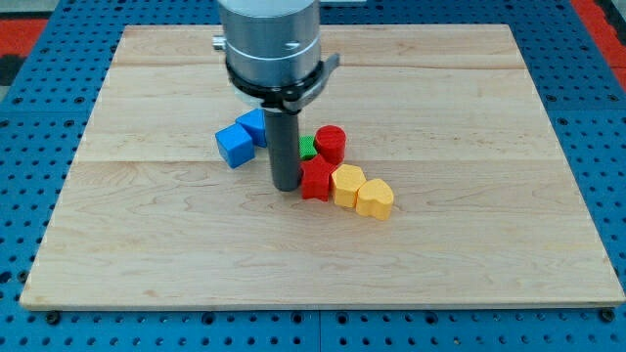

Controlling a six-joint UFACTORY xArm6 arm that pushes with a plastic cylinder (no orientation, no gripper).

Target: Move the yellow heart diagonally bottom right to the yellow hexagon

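On the wooden surface (147, 244), a blue cube (233, 146) lies left of my tip (287, 186), which has no jaws to open or close. Right of my tip touch the red star (317, 181), yellow hexagon (347, 185) and yellow heart (375, 198), the heart at the hexagon's lower right.

The board (469, 225) is pale wood with a visible grain, joined planks, a smooth satin finish. Around it lies a blue perforated base (597, 117), looking like matt painted metal or plastic. The arm's housing (271, 39) is brushed grey metal with a soft sheen; the rod (285, 147) below it is dark and matt. At the rod's 3 o'clock, the red star block (317, 181), yellow hexagon (347, 185) and yellow heart (376, 198) look like smooth, faintly glossy plastic; so do the blue blocks (235, 145) at 10 o'clock.
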